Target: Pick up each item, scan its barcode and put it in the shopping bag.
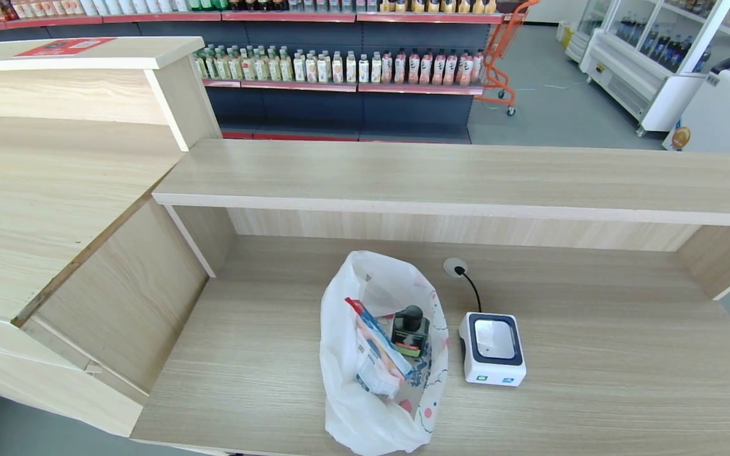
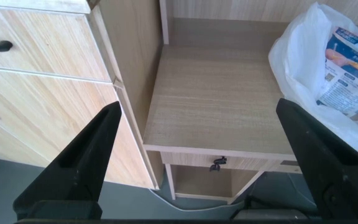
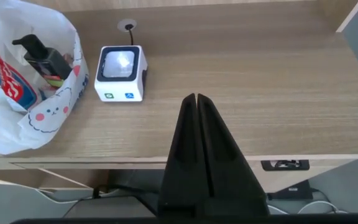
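A white plastic shopping bag (image 1: 377,380) stands on the wooden counter (image 1: 593,361), holding a blue and white packet (image 1: 374,351) and a dark pump bottle (image 1: 409,329). The white barcode scanner (image 1: 492,347) sits just right of the bag. In the left wrist view my left gripper (image 2: 197,134) is open, hanging off the counter's front left corner, with the bag (image 2: 303,68) and packet (image 2: 350,68) beyond it. My right gripper (image 3: 196,99) is shut on nothing, held over the counter's front edge, right of the scanner (image 3: 120,72) and the bag (image 3: 30,124).
A raised wooden ledge (image 1: 466,180) runs behind the counter, and a taller cabinet (image 1: 54,190) with drawers (image 2: 36,50) stands at its left. A cable (image 1: 469,285) runs from the scanner to a hole in the counter. Store shelves of bottles (image 1: 339,66) stand behind.
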